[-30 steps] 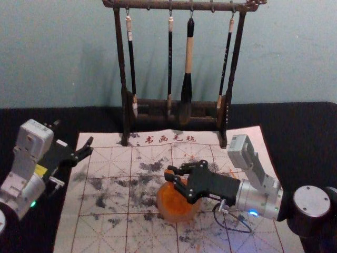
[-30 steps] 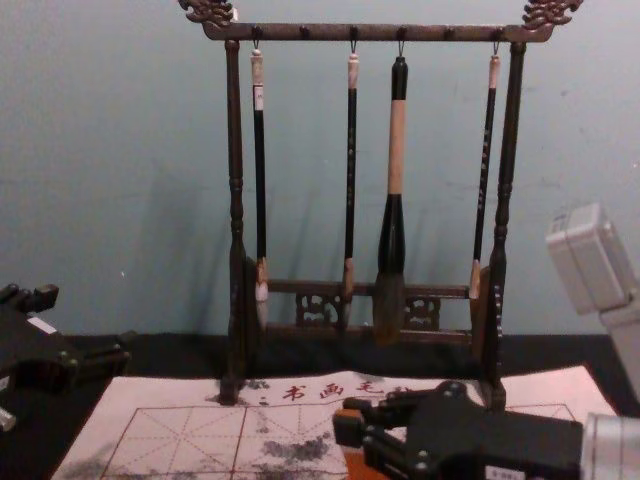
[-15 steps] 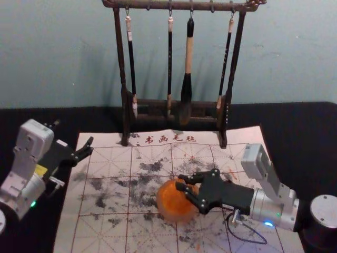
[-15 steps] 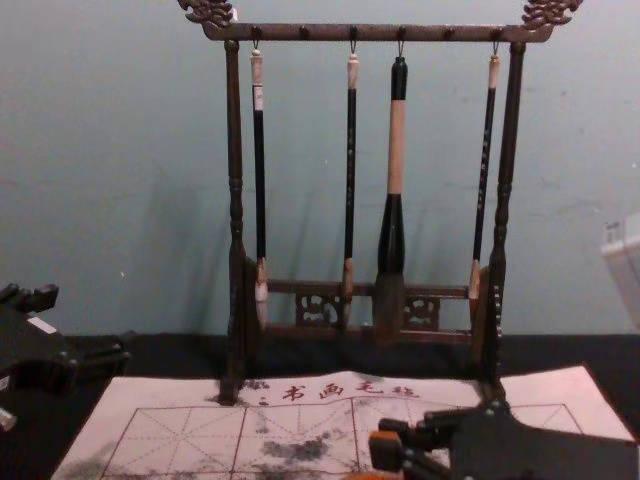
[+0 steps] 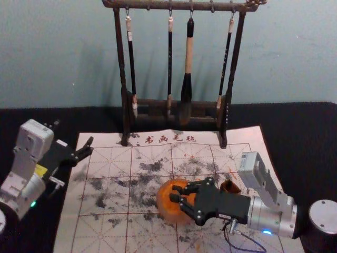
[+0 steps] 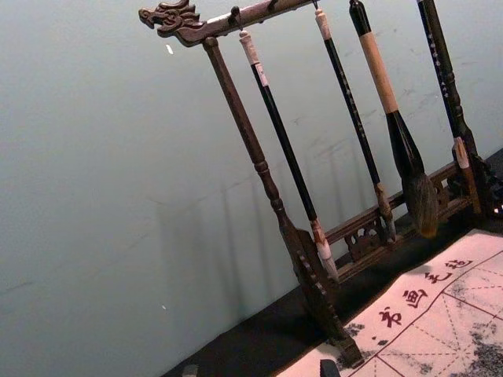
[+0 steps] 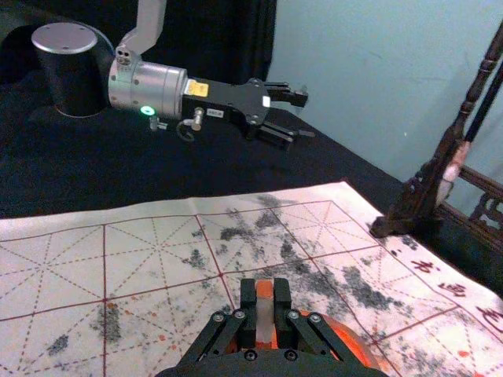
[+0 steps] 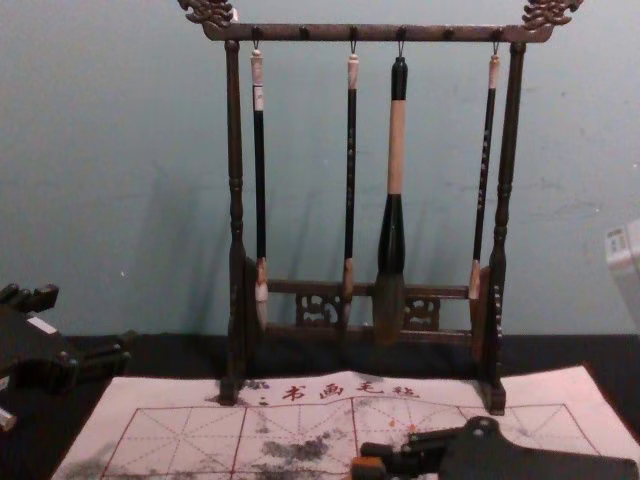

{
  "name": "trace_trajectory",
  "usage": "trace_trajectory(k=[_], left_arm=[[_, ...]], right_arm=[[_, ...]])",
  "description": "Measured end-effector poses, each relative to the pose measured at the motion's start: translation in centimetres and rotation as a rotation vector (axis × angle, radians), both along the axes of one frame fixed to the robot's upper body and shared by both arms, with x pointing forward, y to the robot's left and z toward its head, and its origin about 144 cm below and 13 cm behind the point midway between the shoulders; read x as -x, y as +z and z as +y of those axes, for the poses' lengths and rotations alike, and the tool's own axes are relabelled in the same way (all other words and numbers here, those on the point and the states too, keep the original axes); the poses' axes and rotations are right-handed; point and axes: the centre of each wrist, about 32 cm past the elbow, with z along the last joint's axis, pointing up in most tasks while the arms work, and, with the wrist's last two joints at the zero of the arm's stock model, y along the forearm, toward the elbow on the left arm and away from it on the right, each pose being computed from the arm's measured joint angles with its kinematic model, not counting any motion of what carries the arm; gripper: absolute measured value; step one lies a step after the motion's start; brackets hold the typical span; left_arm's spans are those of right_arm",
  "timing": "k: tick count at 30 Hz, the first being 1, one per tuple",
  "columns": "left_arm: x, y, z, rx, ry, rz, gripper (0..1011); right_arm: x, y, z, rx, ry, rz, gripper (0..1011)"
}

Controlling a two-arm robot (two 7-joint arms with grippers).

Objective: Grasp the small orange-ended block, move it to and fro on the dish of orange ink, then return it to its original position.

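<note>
"Where's the block (image 7: 265,316)?"
"Over the dish (image 5: 169,217), pinched between 2 fingers (image 7: 247,305) of the right gripper (image 7: 265,294). Left gripper (image 5: 73,135): wide, by the mat (image 5: 67,237)."
"Handling?"
"Probably light, stiff; hold clear of slippery ink."

The head view looks forward and down over the mat (image 5: 100,234), the brush rack (image 5: 158,5) at twelve o'clock. The chest view faces twelve too, lower, nearly level, sharing both. The left wrist view looks from ten o'clock toward one, near the rack; the right wrist view, low above the mat, faces about ten, sharing one rack leg (image 7: 442,177).
</note>
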Motion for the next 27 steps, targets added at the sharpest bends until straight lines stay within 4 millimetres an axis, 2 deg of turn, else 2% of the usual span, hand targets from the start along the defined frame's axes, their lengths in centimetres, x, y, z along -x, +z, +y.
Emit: trace_trajectory(k=[8, 16, 27], left_arm=[[0.0, 0.0, 0.0, 0.0, 0.0, 0.0, 1002], [0.0, 0.0, 0.0, 0.0, 0.0, 0.0, 1001], [0.0, 0.0, 0.0, 0.0, 0.0, 0.0, 1001]], right_arm=[[-0.4, 0.0, 0.7, 0.004, 0.012, 0.001, 81], [-1.6, 0.0, 1.3, 0.021, 0.0, -0.008, 81], [-2.9, 0.2, 1.0, 0.031, -0.047, -0.022, 81]])
